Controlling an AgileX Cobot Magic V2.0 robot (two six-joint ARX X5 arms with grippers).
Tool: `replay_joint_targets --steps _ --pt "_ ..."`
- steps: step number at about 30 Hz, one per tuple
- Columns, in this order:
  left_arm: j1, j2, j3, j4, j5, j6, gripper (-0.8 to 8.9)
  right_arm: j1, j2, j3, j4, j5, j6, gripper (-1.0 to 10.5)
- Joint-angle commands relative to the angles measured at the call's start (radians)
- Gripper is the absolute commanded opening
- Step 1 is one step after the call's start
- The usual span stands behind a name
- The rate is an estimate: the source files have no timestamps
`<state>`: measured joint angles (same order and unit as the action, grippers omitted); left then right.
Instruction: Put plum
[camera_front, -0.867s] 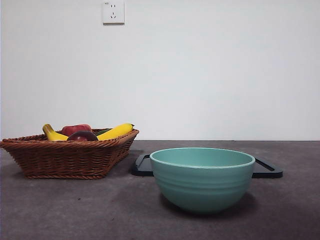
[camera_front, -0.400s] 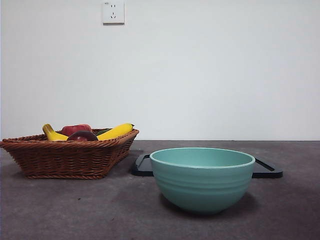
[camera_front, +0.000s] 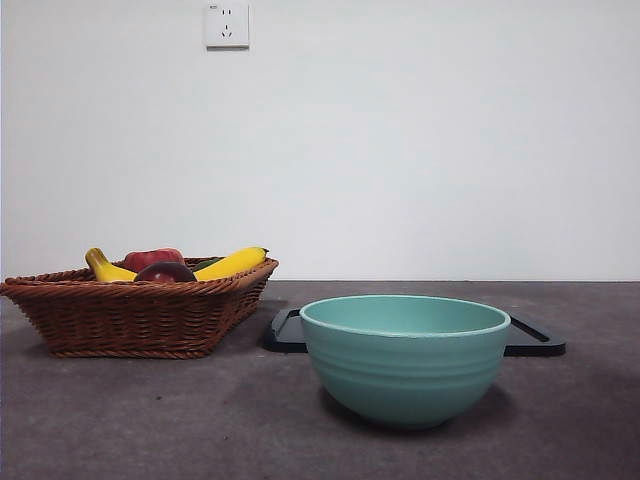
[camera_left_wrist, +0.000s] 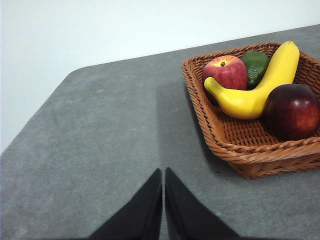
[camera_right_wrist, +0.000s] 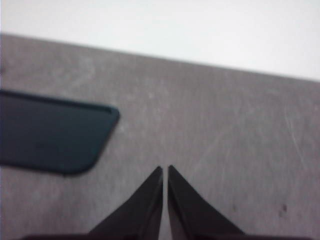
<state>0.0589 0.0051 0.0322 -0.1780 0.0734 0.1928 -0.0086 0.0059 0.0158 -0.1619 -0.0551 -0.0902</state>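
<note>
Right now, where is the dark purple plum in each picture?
Front view: the plum peeks over the near rim of the wicker basket, at the left, in front of the red apple.
Left wrist view: the plum lies in the basket's corner, touching the banana.
Right wrist view: not in it; only the black tray shows.
Shared landmark: the yellow banana, seen in the front and left wrist views.
</note>
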Motion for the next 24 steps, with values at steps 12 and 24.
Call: replay_joint_targets --steps 12,24 --pt "0.002 -0.002 -0.021 -0.009 -0.003 -0.006 0.08 -0.003 -0.002 -0.005 0.005 0.011 0.001 0.1" --pt "0.002 -0.002 -0.021 -0.009 -0.003 -0.006 0.08 -0.003 -0.002 -0.005 0.005 0.011 0.001 0.1"
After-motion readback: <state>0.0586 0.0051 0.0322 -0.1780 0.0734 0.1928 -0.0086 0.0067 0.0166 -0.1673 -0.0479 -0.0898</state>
